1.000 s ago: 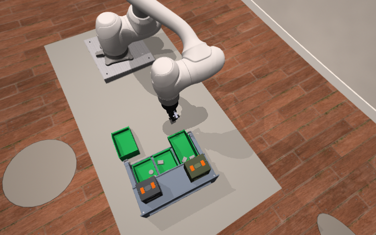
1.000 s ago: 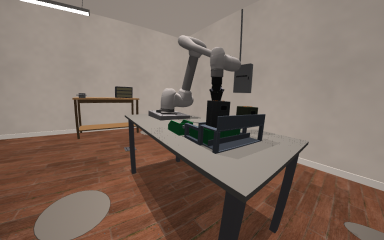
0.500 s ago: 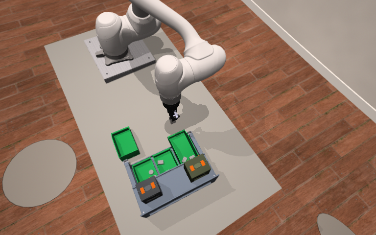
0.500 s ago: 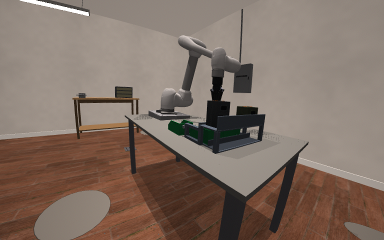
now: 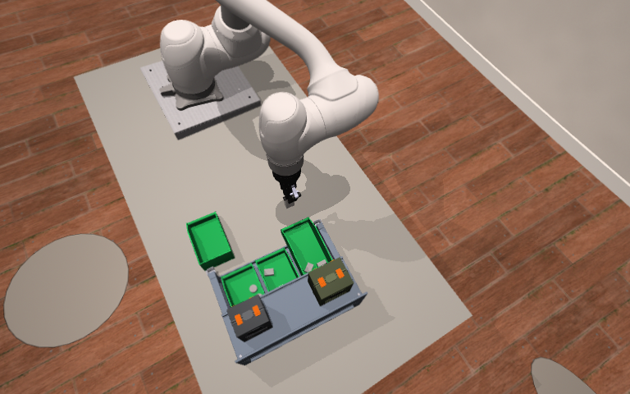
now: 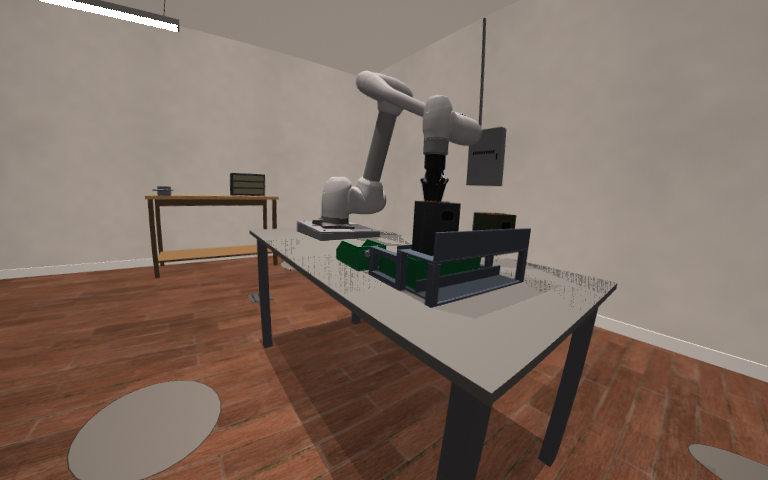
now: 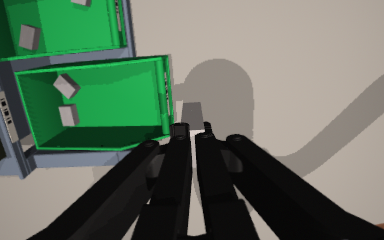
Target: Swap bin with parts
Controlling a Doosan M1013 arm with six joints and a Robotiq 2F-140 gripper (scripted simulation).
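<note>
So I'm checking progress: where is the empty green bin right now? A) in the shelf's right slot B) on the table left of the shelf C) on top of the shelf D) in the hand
B: the empty bin sits on the table beside the shelf; the hand is shut on nothing.

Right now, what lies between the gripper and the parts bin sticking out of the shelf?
Only bare table, in shadow. In the top view the shut gripper hangs just short of the parts bin; the wrist view shows nothing between them.
</note>
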